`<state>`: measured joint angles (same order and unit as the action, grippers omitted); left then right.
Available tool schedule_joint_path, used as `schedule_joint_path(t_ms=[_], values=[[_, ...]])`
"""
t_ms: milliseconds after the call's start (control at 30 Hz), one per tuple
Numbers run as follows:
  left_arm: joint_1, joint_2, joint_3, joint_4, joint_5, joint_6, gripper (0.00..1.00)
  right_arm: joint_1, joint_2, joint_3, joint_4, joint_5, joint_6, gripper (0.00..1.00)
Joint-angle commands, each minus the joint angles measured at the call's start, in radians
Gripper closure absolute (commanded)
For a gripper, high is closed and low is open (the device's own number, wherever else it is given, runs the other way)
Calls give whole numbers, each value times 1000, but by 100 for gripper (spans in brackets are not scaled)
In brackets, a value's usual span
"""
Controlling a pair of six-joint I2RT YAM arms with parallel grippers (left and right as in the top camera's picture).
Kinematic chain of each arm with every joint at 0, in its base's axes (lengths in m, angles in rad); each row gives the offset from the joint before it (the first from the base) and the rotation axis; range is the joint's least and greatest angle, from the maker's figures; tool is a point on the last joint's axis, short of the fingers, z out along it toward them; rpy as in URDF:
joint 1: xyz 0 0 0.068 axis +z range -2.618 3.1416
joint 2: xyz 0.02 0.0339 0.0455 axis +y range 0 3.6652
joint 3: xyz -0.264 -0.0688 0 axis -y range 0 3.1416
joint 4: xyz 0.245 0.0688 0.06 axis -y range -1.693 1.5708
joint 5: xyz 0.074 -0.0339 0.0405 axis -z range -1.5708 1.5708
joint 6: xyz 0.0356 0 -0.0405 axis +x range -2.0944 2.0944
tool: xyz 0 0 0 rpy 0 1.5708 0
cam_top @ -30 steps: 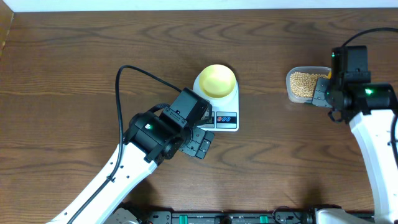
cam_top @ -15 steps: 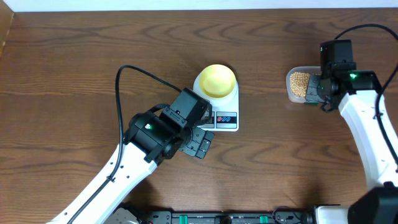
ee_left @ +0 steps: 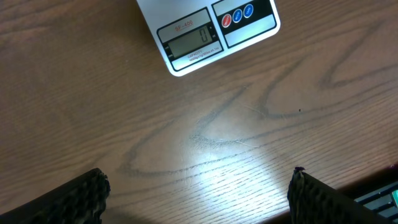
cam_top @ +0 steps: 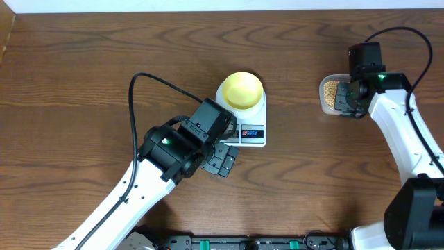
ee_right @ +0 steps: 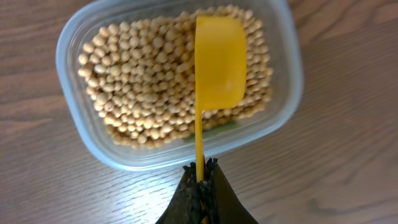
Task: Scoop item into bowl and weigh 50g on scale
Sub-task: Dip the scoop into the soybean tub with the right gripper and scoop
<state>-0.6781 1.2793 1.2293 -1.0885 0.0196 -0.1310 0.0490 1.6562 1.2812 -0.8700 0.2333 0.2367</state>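
The pale-yellow bowl (cam_top: 242, 89) stands on the white scale (cam_top: 243, 114), whose display (ee_left: 189, 43) reads 0. Tan beans (ee_right: 149, 81) fill a clear plastic tub (ee_right: 283, 106), at the right in the overhead view (cam_top: 326, 94). My right gripper (ee_right: 201, 171) is shut on the handle of a yellow scoop (ee_right: 219, 62), whose cup is turned over above the beans. It is hidden in the overhead view (cam_top: 347, 97). My left gripper (ee_left: 199, 190) is open and empty above bare table, just in front of the scale (ee_left: 205, 31).
The wooden table (cam_top: 83, 76) extends to the left and back. The left arm (cam_top: 173, 149) lies in front of the scale, and a black cable (cam_top: 149, 80) loops over the table beside it.
The right arm has moved left and down, bringing the scoop further over the bean tub. The left arm has not moved.
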Motion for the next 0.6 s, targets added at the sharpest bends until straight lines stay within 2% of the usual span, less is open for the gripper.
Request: schedule_joint_path(t_ms=[0, 567], values=[[-2, -4, 24, 1, -13, 6, 6, -5, 28, 13, -4, -80, -9, 99], [-2, -4, 24, 1, -13, 6, 6, -123, 18, 15, -78, -365, -6, 99]])
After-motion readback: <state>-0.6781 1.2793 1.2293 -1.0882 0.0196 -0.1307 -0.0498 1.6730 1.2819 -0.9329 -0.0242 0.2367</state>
